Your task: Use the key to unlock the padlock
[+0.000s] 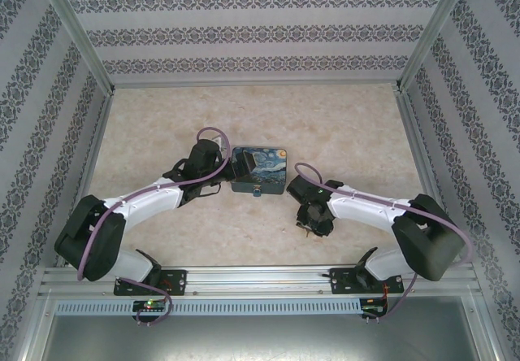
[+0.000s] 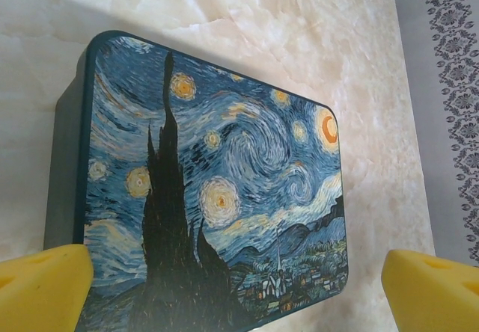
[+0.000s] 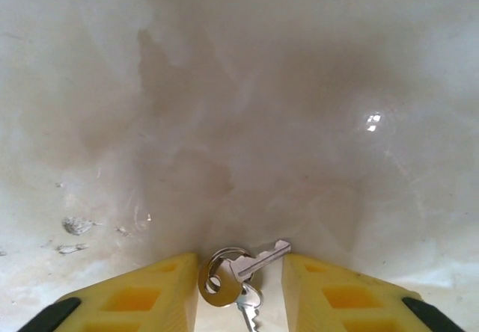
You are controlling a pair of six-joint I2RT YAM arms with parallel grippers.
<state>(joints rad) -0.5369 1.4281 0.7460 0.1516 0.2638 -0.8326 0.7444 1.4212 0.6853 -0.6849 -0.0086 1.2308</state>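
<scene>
**Key bunch pinched at the right end effector, padlock at the box's near edge**

A pale marbled table (image 1: 341,117) lies inside walls of patterned wallpaper. Nearest the bases, the right end effector (image 3: 239,291) points down at the table, its yellow fingers (image 3: 142,298) drawn in to a narrow gap around the key (image 3: 260,257). The key is thin and silvery and hangs on a small split ring (image 3: 218,281) with a second key below it. Its long axis slants from the ring at lower left to the blade tip at upper right. The ring meets the left finger and the tip meets the right one.

Farther out, the padlock (image 1: 258,192) shows as a tiny teal speck touching the near edge of the starry-night box (image 1: 258,170); its direction is too small to tell. The left end effector (image 1: 221,168) sits just beside the box's left side, spread wide, the box lid between its fingers.
</scene>
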